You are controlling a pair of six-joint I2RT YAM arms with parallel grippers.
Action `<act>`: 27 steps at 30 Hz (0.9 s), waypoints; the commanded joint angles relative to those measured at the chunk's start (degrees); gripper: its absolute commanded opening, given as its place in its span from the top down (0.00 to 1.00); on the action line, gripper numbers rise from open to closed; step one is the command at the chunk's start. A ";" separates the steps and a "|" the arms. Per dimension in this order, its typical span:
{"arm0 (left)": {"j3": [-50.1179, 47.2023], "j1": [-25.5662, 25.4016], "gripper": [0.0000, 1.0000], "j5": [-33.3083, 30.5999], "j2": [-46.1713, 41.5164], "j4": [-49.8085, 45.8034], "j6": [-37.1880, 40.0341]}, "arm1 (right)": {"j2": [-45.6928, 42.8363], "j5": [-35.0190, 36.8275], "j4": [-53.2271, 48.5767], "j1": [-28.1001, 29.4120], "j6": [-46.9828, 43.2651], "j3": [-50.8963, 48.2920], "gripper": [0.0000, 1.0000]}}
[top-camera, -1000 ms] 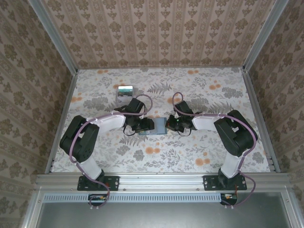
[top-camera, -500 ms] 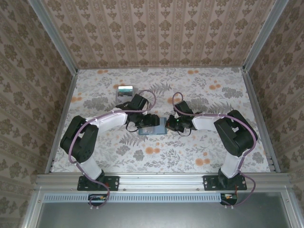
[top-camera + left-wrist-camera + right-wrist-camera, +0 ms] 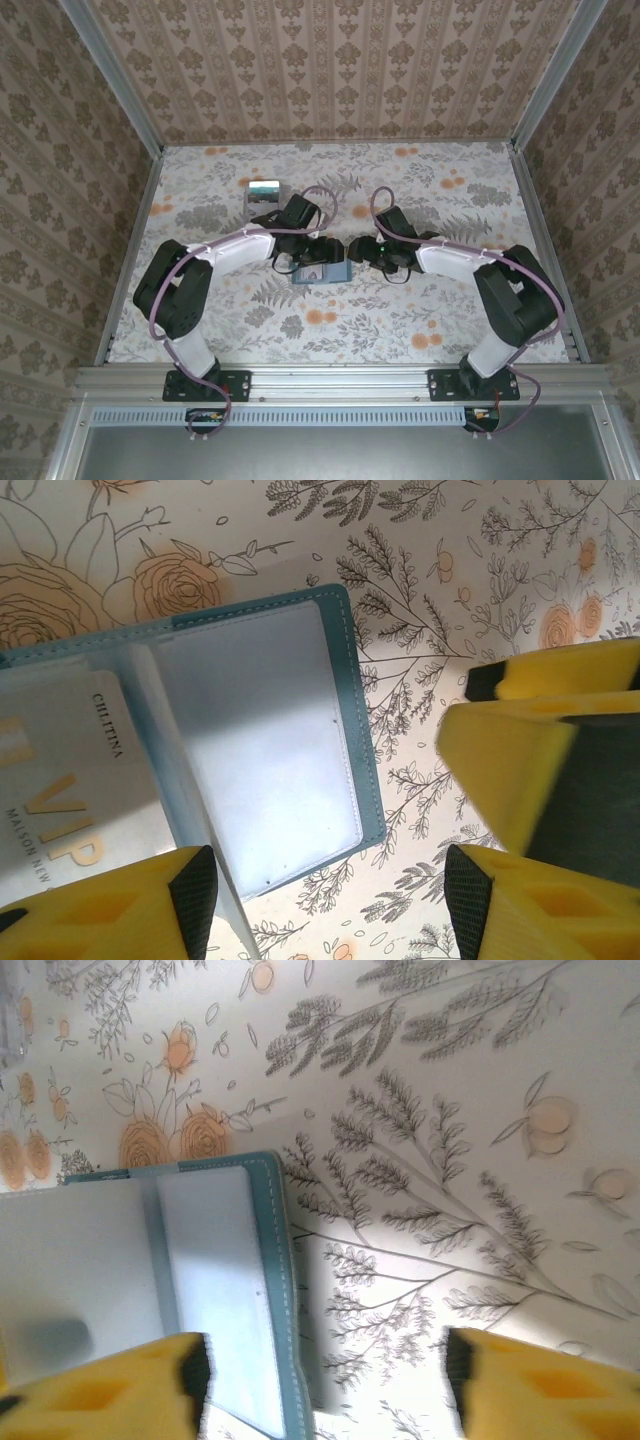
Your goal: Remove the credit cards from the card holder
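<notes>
In the middle of the desk (image 3: 420, 320) the card holder (image 3: 270, 740) lies spread open, with a VIP card (image 3: 60, 810) seemingly inside its sleeve, so I judge the pulling is all ahead. My left gripper (image 3: 330, 895) hovers, jaws apart, over its panel edge. My right gripper (image 3: 325, 1365), also apart and empty, hangs just beside it.

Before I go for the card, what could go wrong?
The left hand and right hand hang open, nearly tip to tip, over the card holder; moving inward may knock them together. The VIP card sits in a clear sleeve and the holder looks unpinned, so pulling may drag it along.
</notes>
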 commanded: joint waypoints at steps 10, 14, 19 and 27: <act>3.75 -1.15 0.35 1.28 3.43 -1.09 3.52 | -15.15 14.28 -8.38 -2.32 -4.01 0.01 0.00; 6.07 -2.56 0.36 1.13 5.26 -2.56 5.43 | -17.33 11.55 -8.18 -7.21 -2.38 -0.68 0.00; 7.29 -3.59 0.36 0.97 6.13 -3.92 6.57 | -18.20 5.95 -5.12 -11.04 -3.81 -1.82 0.00; 1.72 0.06 0.37 -2.46 -0.14 -2.29 3.98 | -15.57 2.00 -6.61 -9.92 -5.97 1.01 0.00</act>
